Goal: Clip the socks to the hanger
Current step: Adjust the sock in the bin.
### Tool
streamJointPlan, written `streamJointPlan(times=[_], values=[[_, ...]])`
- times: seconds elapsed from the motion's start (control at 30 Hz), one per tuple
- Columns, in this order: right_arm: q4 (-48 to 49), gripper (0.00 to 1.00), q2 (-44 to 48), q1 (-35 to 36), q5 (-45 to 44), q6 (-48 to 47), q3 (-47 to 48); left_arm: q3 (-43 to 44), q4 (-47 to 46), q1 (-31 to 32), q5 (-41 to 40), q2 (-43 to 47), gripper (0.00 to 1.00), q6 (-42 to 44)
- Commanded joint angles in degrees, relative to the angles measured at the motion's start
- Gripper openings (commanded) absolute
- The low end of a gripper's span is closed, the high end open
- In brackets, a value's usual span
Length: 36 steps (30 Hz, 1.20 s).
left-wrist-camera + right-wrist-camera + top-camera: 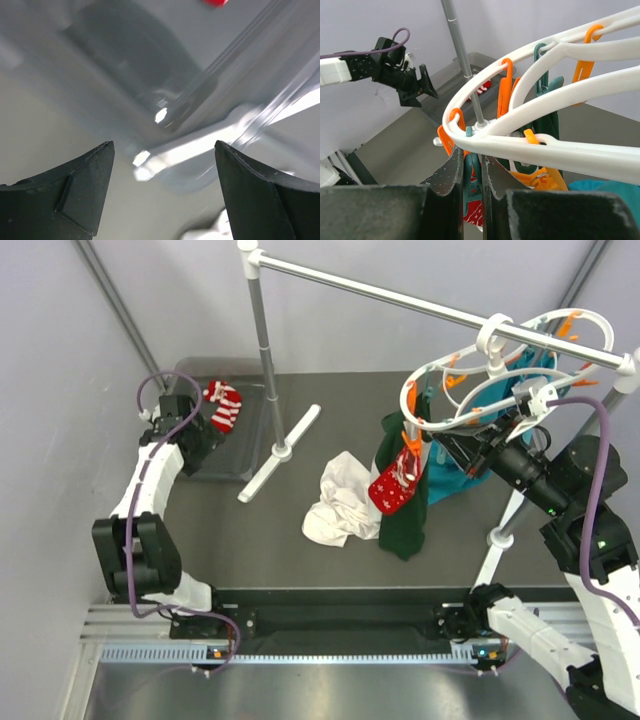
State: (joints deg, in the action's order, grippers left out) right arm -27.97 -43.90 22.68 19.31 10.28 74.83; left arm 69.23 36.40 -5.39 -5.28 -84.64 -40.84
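- Top external view: the left gripper [205, 428] hovered at the clear tray [240, 452] at the table's back left, fingers spread wide and empty.
- The striped sock [224, 406] lay in that tray, just beyond and right of the fingertips, long axis roughly front to back; the left arm was far nearer.
- The dotted sock [392, 488] hung clipped beneath the hanger [545, 151].
- The right gripper [472, 157] stood closed at the hanger's rim, a teal clip [471, 174] in its narrow gap.
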Motion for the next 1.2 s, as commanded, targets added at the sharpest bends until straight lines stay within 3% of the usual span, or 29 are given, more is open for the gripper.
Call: streamJointPlan(times=[0.0,0.17,0.23,0.4,0.53,0.67,0.77,1.0,1.13,1.17], values=[[-2.6,0.00,-0.1,0.7,2.6,1.2,-2.1,5.1,-5.7,-0.4,0.4,-2.5,0.86,-6.4],[-2.6,0.00,-0.5,0.8,3.6,0.3,-2.6,5.7,-26.4,-0.4,-2.2,-8.5,0.84,-4.4],[-2.5,0.00,-0.8,0.8,4.2,0.0,-2.8,8.3,-30.6,-0.4,-2.6,-11.7,0.80,-1.8],[-0.5,0.00,-0.8,0.7,5.4,0.6,-4.1,12.3,-51.2,-0.4,-3.7,-25.9,0.75,5.9],[0.3,0.00,-1.3,0.8,6.6,0.6,-4.3,21.2,-53.5,-0.2,-4.2,-36.1,0.75,7.3],[-0.8,0.00,-2.2,0.8,6.4,0.4,-3.6,32.7,-47.8,0.6,-7.4,-44.5,0.76,9.1],[0.1,0.00,-1.9,0.9,7.0,1.5,-4.2,36.0,-43.4,0.7,-8.6,-48.4,0.74,9.3],[0.5,0.00,-1.3,0.9,7.6,2.7,-5.1,33.7,-42.6,2.2,-7.8,-50.2,0.66,12.7],[0.8,0.00,-1.4,0.9,7.8,3.3,-5.5,31.8,-42.4,3.1,-7.4,-50.0,0.59,13.9],[1.1,0.00,-1.2,0.9,7.8,3.3,-5.6,31.2,-42.4,3.1,-7.7,-49.9,0.53,14.3]])
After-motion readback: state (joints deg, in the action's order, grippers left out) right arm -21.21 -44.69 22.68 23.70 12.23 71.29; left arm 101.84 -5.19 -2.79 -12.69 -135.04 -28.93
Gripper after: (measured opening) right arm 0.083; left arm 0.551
